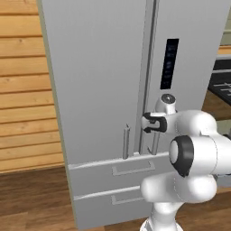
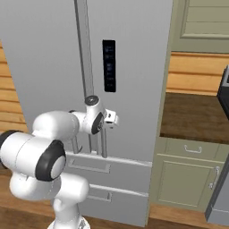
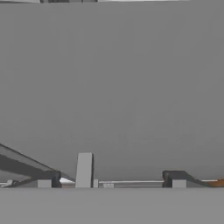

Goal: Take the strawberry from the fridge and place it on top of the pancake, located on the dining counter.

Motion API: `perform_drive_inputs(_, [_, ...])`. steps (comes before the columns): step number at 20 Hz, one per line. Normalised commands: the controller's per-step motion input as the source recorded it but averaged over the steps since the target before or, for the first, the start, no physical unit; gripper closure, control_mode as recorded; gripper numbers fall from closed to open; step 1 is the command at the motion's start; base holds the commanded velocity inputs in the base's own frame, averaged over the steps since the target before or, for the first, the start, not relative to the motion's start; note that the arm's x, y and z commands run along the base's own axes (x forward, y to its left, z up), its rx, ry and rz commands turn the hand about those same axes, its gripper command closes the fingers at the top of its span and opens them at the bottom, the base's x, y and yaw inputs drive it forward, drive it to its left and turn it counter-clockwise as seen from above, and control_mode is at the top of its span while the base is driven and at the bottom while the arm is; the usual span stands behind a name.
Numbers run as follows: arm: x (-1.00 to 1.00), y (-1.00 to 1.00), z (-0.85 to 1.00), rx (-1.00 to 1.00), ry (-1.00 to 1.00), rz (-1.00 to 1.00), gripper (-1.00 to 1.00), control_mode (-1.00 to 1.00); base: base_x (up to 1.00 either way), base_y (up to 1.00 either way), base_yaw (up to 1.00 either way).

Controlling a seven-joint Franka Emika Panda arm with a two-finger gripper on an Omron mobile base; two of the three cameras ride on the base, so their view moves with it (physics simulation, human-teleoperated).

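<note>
The fridge [image 1: 99, 81] stands shut in front of me, a tall light-grey double-door unit with slim bar handles. My gripper [image 1: 154, 122] is at the top of the right door's handle [image 1: 155, 140], just right of the door seam. In the hand view the gripper [image 3: 111, 179] is open, with its fingertips [image 3: 175, 177] far apart. The handle [image 3: 84, 169] stands between them, nearer the left tip, against the grey door face. The right base view shows the gripper [image 2: 108, 120] against the same handle [image 2: 103, 143]. The strawberry is hidden behind the shut doors. The pancake and the dining counter are out of view.
The left door's handle [image 1: 126, 142] stands close by. Two bottom drawers [image 1: 122, 173] lie below. A dark display panel [image 1: 169, 63] sits above my hand. There is a wood plank wall [image 1: 22, 90] to the left and green-grey wall cabinets [image 2: 188, 179] under a brown countertop to the right.
</note>
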Motion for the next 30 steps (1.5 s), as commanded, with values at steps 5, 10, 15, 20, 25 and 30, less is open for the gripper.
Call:
perform_drive_inputs(5, [-0.14,0.00,-0.18,0.00,0.00,0.00,1.00,-1.00,0.00,0.00,0.00])
perform_drive_inputs(10, [-0.45,-0.06,-0.05,0.01,0.00,0.00,1.00,-1.00,0.00,0.00,0.00])
perform_drive_inputs(15, [-0.78,-0.64,0.00,0.10,0.00,0.00,1.00,-1.00,0.00,0.00,0.00])
perform_drive_inputs(20, [-0.79,-0.78,0.00,0.13,0.00,0.00,1.00,-1.00,0.00,0.00,0.00])
perform_drive_inputs(25, [-0.42,-0.61,0.02,0.08,0.00,0.00,-1.00,-1.00,0.00,0.00,0.00])
perform_drive_inputs(30, [-0.33,-0.06,0.73,0.01,-0.03,0.00,-1.00,-1.00,0.00,0.00,0.00])
